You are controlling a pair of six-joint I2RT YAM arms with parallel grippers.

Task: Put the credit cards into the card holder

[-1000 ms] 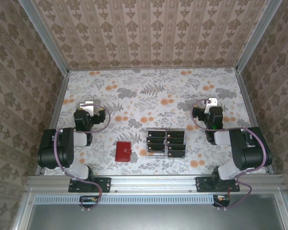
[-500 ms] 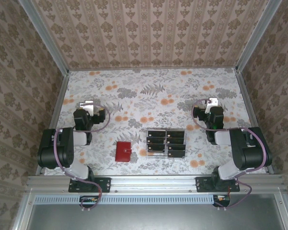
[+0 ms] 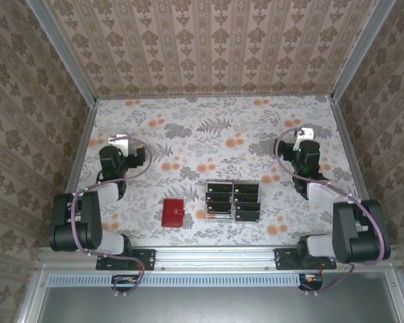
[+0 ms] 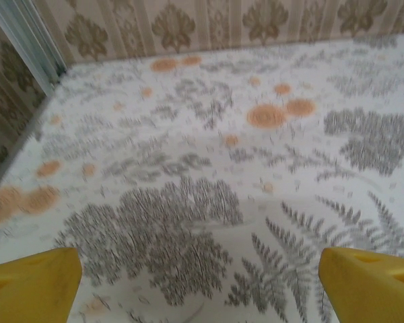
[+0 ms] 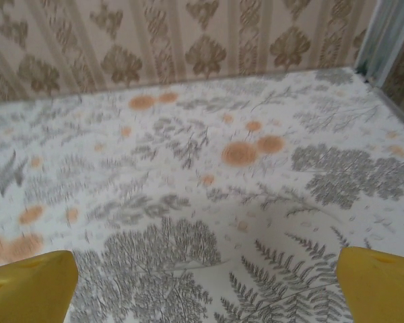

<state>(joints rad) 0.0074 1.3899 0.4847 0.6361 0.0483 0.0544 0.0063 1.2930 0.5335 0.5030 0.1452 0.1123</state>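
The card holder, a small red wallet, lies shut on the flowered tabletop near the front, left of centre. Several black credit cards stand in two columns just right of it, at centre. My left gripper hovers at the left side of the table, behind and left of the wallet. Its yellow fingertips stand wide open over bare cloth. My right gripper is at the far right, behind the cards. It is open too, with nothing between its fingertips.
The cards sit in a clear slotted tray. Patterned walls with metal frame posts close the table at the back and both sides. A metal rail with the arm bases runs along the front edge.
Both arms have swung outward. The left gripper has shifted slightly up, the right gripper right and back. Wallet and cards have not moved.
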